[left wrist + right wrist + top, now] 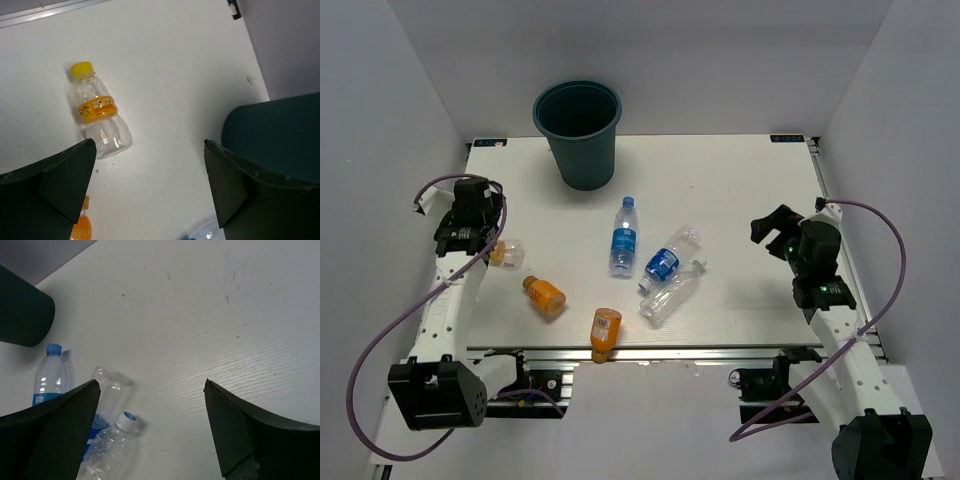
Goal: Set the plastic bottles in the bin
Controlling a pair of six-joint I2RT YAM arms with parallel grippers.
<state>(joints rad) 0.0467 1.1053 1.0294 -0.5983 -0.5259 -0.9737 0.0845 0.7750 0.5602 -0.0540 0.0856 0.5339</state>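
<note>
left tool (149,145), yellow-capped bottle (100,120) half-hidden from above

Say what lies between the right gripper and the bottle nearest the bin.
Top view: the second blue-label bottle, with the plain clear bottle beside it.

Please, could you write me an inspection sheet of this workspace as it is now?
Surface: white table, a few small dark specks.
Job's things: teal bin upright at the far edge; lying outside it: three clear water bottles, two orange bottles, one yellow-capped bottle.
Clutter: nothing seen.
Grippers: left gripper and right gripper open, empty.
Cables: purple cable looping off each arm.
Surroundings: plain pale walls.
</note>
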